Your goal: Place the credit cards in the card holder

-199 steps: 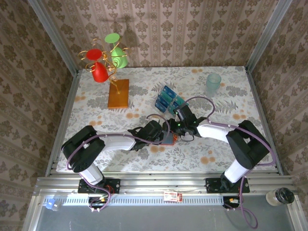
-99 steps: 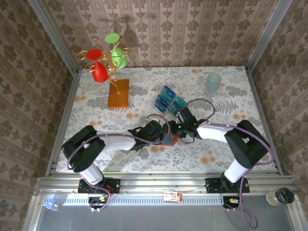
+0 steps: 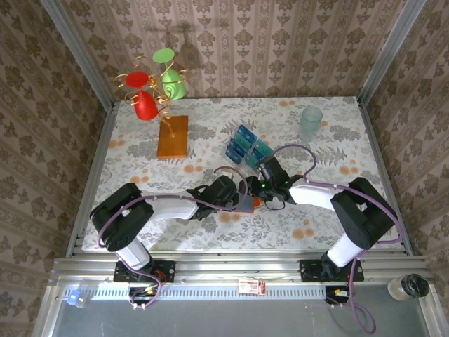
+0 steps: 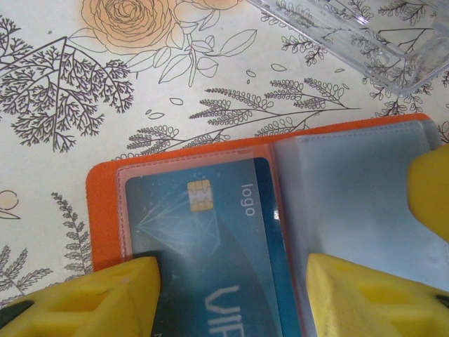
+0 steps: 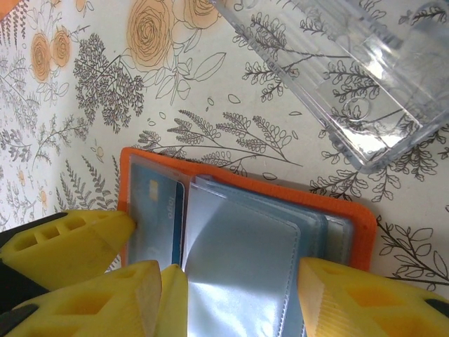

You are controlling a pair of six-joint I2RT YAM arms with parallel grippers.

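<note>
Moved since a second ago: right gripper (image 3: 257, 194), a touch nearer, fingers spread wider. No change at left gripper (image 3: 237, 196).

Open card holder (image 3: 248, 205): near the middle of the table, between the two grippers, lying flat. Orange leather-like cover (image 4: 102, 210) with rounded corners. Glossy clear plastic sleeves inside, stitched along the edges.

One credit card (image 4: 210, 232), in the left-hand sleeve: thin, blue-teal, rounded corners, gold chip. Small white "logo". Larger white lettering starting "VI", the rest cut off by the frame edge.

Same left gripper (image 4: 231, 284), wrist view: smooth yellow plastic fingers (image 4: 105, 298) apart, tips over the holder either side of the sleeved card, clamped on nothing.

Same right gripper (image 5: 228, 281), wrist view: yellow fingers (image 5: 351, 302) apart, straddling a loose clear sleeve page. Contact with it: cannot tell.

Other credit cards (image 3: 243, 145): several, blue and teal, standing in the clear box beyond the holder.

Clear box (image 5: 351, 77): hard transparent plastic, rectangular, just beyond the holder, not touching it.

Tablecloth (image 3: 337, 154): pale, printed with orange roses and grey line-drawn leaves.

Far left: flat orange-brown board (image 3: 172, 136) under a gold wire stand with red and green cups (image 3: 146, 105).

Far right: translucent teal tumbler (image 3: 311, 123).
</note>
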